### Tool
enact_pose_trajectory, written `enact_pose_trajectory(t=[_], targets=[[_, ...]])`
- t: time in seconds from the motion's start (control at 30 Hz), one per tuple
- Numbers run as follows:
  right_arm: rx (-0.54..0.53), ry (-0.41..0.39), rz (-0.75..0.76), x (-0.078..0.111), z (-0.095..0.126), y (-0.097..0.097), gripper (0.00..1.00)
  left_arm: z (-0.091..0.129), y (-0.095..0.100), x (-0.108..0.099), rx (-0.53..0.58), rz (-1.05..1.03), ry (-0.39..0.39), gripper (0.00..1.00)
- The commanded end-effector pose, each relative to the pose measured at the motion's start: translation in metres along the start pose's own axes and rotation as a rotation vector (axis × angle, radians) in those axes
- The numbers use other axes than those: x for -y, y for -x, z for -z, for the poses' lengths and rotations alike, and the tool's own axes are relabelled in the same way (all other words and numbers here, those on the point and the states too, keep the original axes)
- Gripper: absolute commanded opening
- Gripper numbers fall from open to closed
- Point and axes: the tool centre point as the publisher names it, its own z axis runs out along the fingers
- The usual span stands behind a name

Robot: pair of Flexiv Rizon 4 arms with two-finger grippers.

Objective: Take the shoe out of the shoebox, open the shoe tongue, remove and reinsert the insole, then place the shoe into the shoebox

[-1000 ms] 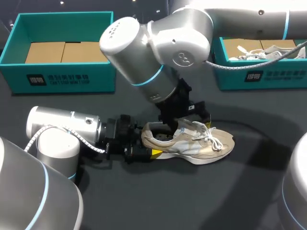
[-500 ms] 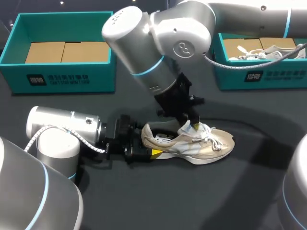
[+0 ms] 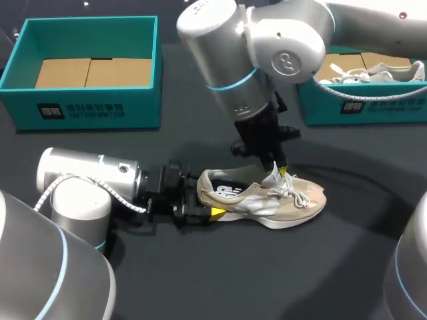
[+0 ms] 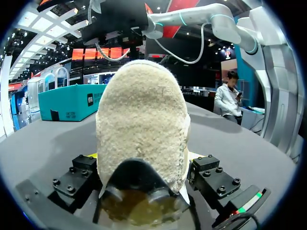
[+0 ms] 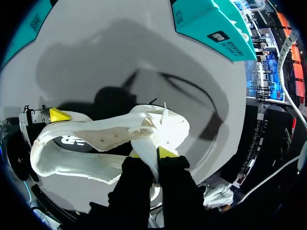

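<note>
Mid-table: shoe (image 3: 267,197) on its sole, toe right, well apart from teal shoebox (image 3: 87,107) at far left. Left gripper (image 3: 203,212) clamps heel from both sides. Right gripper (image 3: 279,170), above, pinches raised tongue (image 5: 144,136).

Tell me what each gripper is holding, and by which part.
The left gripper clamps the shoe by its heel. The right gripper pinches the same shoe's tongue between its yellow tips.
</note>
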Motion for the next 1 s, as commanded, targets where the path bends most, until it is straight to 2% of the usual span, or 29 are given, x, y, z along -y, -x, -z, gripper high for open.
enact_pose_trajectory(t=[0.03, 0.17, 0.4, 0.53, 0.8, 0.93, 1.0], targets=[[-0.041, 0.006, -0.001, 0.002, -0.003, 0.006, 0.0, 0.0, -0.001, 0.0, 0.002, 0.0, 0.001, 0.0], [-0.041, 0.006, -0.001, 0.002, -0.003, 0.006, 0.0, 0.0, -0.001, 0.0, 0.002, 0.0, 0.001, 0.0], [-0.068, 0.0, 0.065, -0.003, -0.009, 0.038, 0.0, 0.0, -0.001, 0.0, 0.002, 0.0, 0.001, 0.0], [-0.053, -0.003, 0.067, -0.007, -0.014, 0.05, 0.0, 0.0, -0.001, 0.0, 0.002, 0.0, 0.001, 0.0], [-0.029, -0.001, 0.065, -0.015, -0.03, 0.058, 0.0, 0.0, -0.001, 0.0, 0.002, 0.0, 0.001, 0.0], [-0.009, -0.013, 0.044, -0.018, -0.041, 0.062, 0.44, 0.0, -0.001, 0.0, 0.002, 0.0, 0.001, 0.0], [0.0, -0.031, 0.024, -0.018, -0.045, 0.065, 0.49, 0.0, -0.001, 0.0, 0.002, 0.0, 0.001, 0.0]])
